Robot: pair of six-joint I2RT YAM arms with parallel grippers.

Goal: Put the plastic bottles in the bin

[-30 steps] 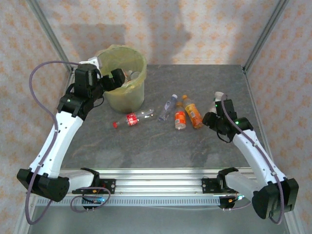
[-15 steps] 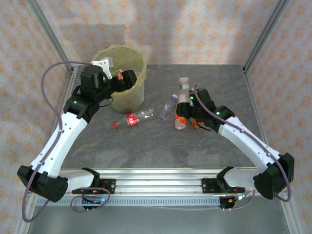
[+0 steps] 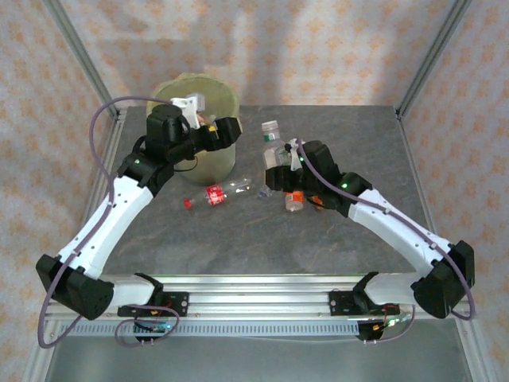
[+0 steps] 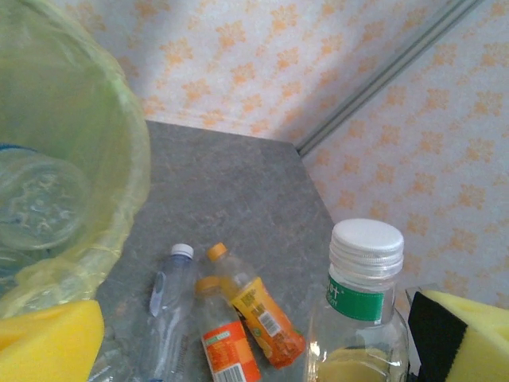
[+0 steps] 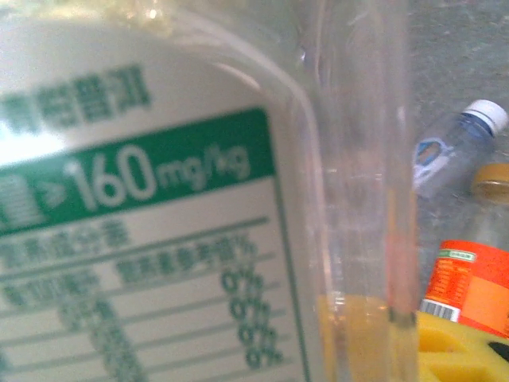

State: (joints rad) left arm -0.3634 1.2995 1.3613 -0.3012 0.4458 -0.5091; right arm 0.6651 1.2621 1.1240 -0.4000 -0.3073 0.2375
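Green-labelled bottle (image 3: 273,142) was held upright above the tabletop (image 3: 350,135), gripped by the right end effector (image 3: 278,165), short of the bin (image 3: 213,163). Left end effector (image 3: 228,130) stood open, empty, by the bin's rim. At least one binned bottle (image 4: 36,199) was visible. Red-labelled bottle (image 3: 215,193), clear bottle (image 4: 169,290) and two orange bottles (image 4: 258,310) lay on the tabletop, not yet binned.

Pale yellow-green bin (image 3: 216,163), green-labelled white-capped bottle (image 4: 362,306), 2 orange bottles (image 4: 258,312) — grey mottled table (image 3: 238,239), orange-flowered wallpaper (image 3: 318,48)
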